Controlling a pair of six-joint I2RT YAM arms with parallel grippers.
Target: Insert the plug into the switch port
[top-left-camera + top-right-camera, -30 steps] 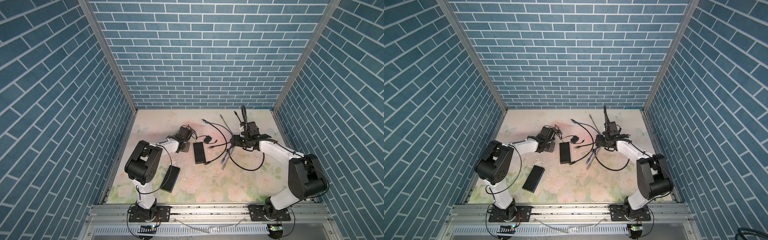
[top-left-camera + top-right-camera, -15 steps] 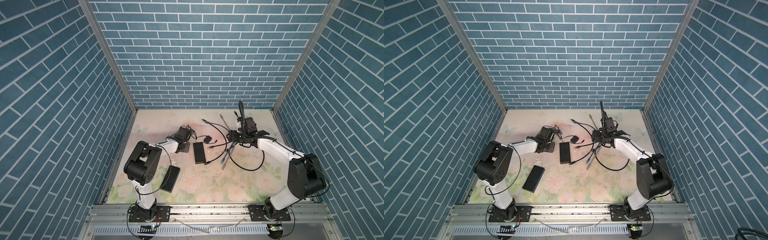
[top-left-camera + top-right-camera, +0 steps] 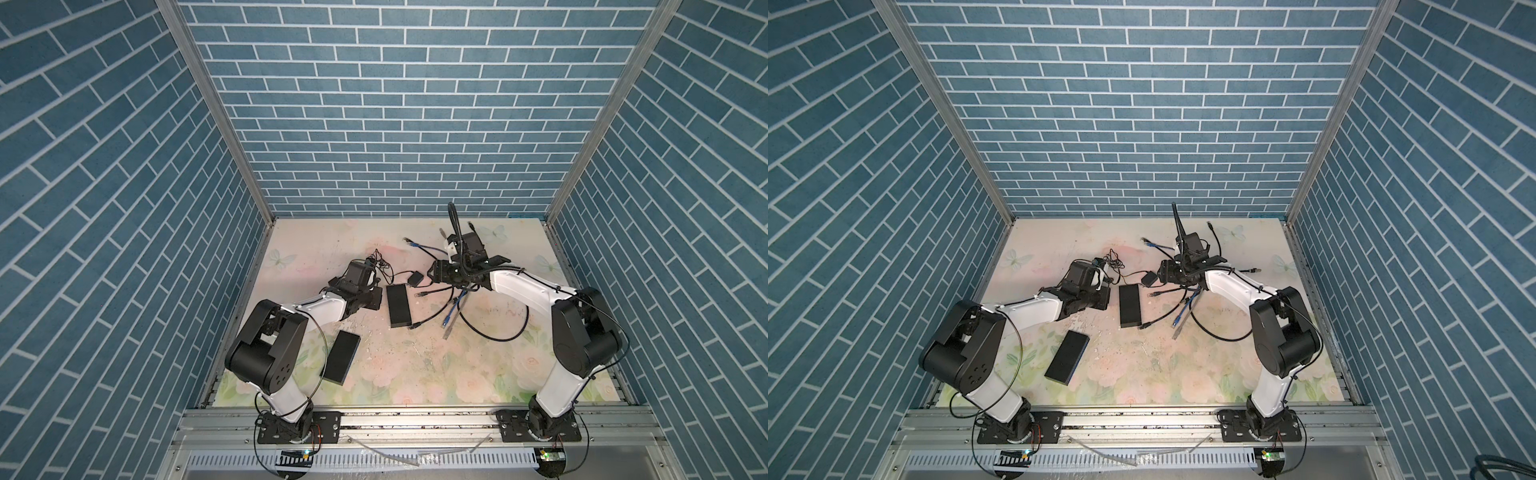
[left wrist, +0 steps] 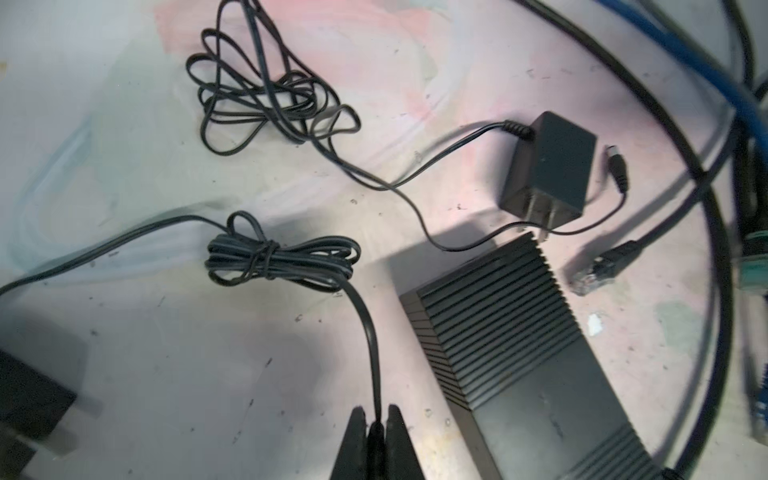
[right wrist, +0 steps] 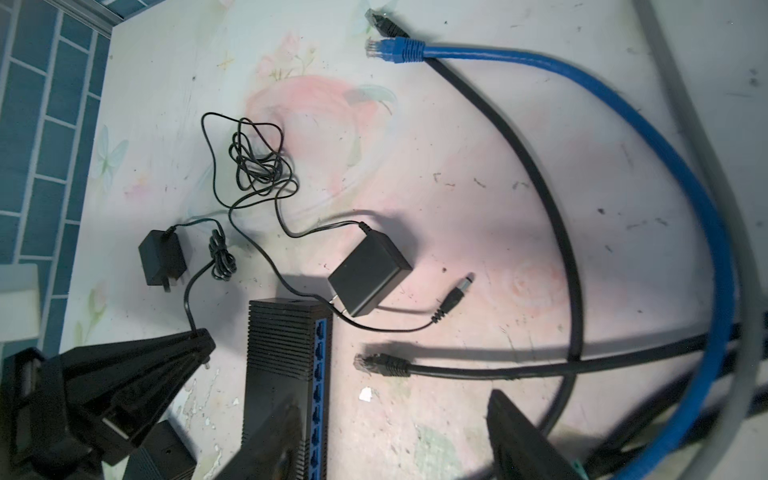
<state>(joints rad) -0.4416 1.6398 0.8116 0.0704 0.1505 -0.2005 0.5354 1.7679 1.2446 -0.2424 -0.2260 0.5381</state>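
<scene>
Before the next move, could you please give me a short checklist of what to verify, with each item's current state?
1. Grip: left gripper shut on thin cord: ok.
2. Free hand: right gripper open, holding nothing: ok.
3. Target: switch port row in view, unblocked: ok.
4. Black Ethernet plug lying free beside the switch: ok.
5. Insertion: a plug seated in the port row: not ok.
6. Whether the left gripper holds the cord's plug itself: cannot tell.
</scene>
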